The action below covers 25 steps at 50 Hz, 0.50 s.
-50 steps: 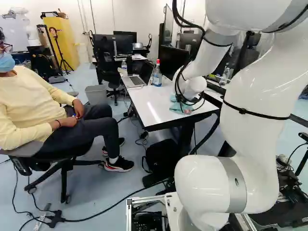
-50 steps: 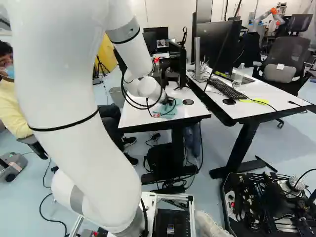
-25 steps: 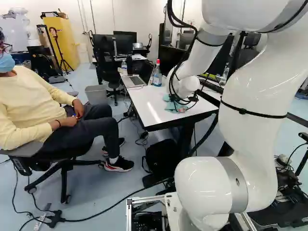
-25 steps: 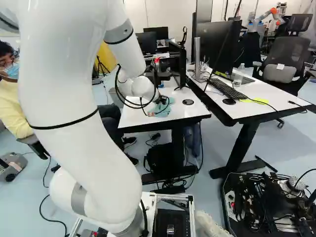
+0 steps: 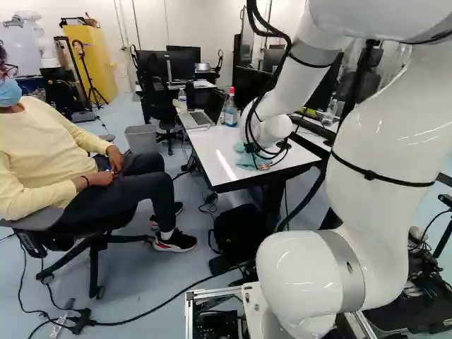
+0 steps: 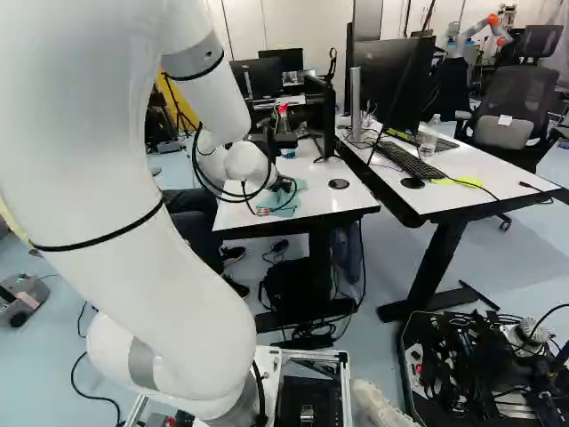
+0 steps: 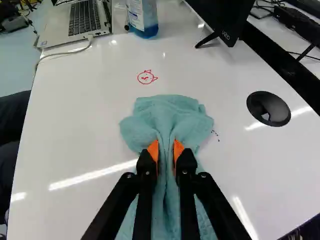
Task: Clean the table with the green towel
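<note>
My gripper (image 6: 284, 185) is low over the white table (image 6: 233, 212) in the right base view, with the green towel (image 6: 292, 203) bunched at it. In the wrist view the gripper (image 7: 166, 151) is shut on the towel (image 7: 170, 111), its orange pads pinching a fold from two sides. Towel cloth spreads ahead of the fingers and beneath them on the tabletop. A red drawn doodle (image 7: 146, 77) lies ahead of the towel, and small dark marks (image 7: 216, 135) sit close beside its edge.
Ahead stand a blue spray bottle (image 7: 142, 17), a laptop (image 7: 75, 22) and a monitor (image 7: 220, 17). A round black cable grommet (image 7: 269, 108) is beside the towel. A second desk (image 6: 471, 169) adjoins. Another robot (image 6: 480, 31) stands far back.
The arm has swung leftward in both base views, and the towel has slid over the table with the gripper. The base has stayed where it was.
</note>
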Motion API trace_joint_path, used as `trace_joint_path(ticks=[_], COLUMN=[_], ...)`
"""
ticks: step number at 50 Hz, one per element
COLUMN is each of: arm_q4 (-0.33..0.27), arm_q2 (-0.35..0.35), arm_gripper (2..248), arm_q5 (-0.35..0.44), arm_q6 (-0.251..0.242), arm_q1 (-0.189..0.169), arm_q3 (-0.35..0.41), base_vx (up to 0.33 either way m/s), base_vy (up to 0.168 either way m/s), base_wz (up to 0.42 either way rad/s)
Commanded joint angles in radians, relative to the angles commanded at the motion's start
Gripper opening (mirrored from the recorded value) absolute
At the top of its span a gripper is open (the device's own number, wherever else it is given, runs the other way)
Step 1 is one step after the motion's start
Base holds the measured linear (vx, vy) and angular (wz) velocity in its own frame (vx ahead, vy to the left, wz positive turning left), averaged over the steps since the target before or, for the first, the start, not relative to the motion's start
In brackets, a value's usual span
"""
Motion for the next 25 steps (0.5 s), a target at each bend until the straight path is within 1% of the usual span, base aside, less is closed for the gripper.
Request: trace_joint_path(ticks=[14, 19, 25], arm_q4=[0.0, 0.0, 0.0], arm_q2=[0.031, 0.054, 0.091], arm_gripper=[54, 54, 54], arm_q5=[-0.001, -0.008, -0.023], arm_q6=[0.0, 0.0, 0.0], arm_q1=[0.0, 0.004, 0.017], arm_q3=[0.011, 0.021, 0.044], base_vx=[0.0, 0.0, 0.0], base_vy=[0.0, 0.0, 0.0], base_wz=[0.0, 0.0, 0.0])
